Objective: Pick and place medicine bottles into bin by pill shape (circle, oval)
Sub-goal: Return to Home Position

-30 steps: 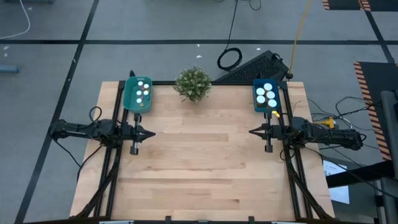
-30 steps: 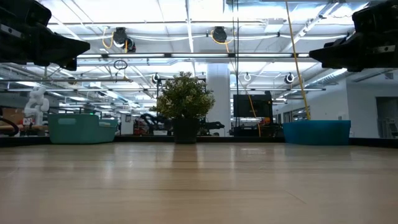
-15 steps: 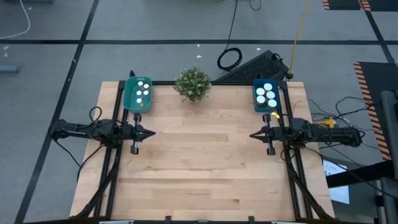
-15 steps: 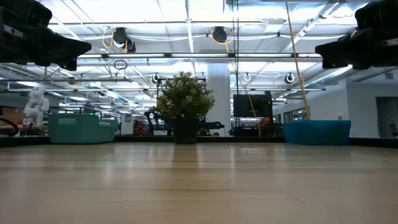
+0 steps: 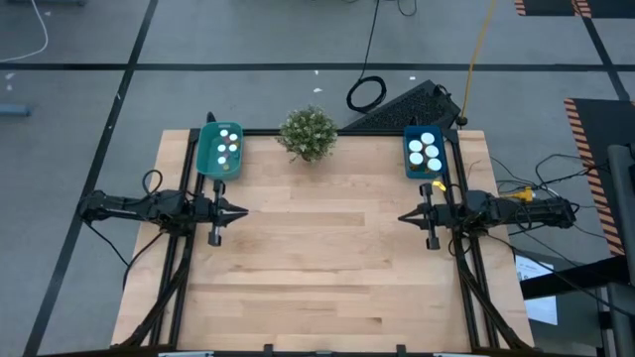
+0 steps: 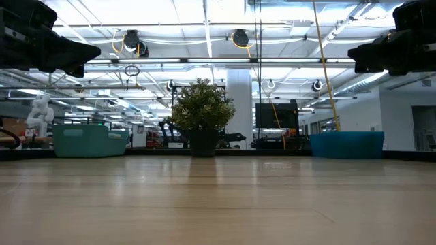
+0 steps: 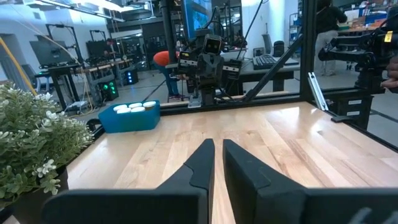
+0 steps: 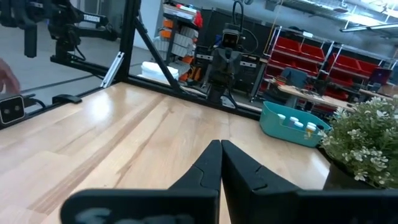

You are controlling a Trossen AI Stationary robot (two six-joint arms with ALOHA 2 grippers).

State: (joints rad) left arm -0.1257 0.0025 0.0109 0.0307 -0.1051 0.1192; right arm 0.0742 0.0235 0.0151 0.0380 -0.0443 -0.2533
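Observation:
The medicine bottles show only as round white caps inside two bins at the table's far edge. Several stand in the teal bin (image 5: 220,149) at far left, several in the blue bin (image 5: 425,154) at far right. The left wrist view shows the blue bin (image 7: 129,117), the right wrist view the teal bin (image 8: 291,125). My left gripper (image 5: 244,211) hovers shut over the table's left side, pointing toward the middle. Opposite it, my right gripper (image 5: 401,216) hovers shut over the right side. Both are well above the wood and hold nothing.
A potted plant (image 5: 308,132) stands at the middle of the far edge between the two bins. The bare wooden tabletop (image 5: 317,258) stretches between and in front of the arms. Black frame rails (image 5: 179,268) run along the left and right sides.
My right gripper has drifted a little toward the table's near edge and drawn back slightly toward the right edge, staying shut.

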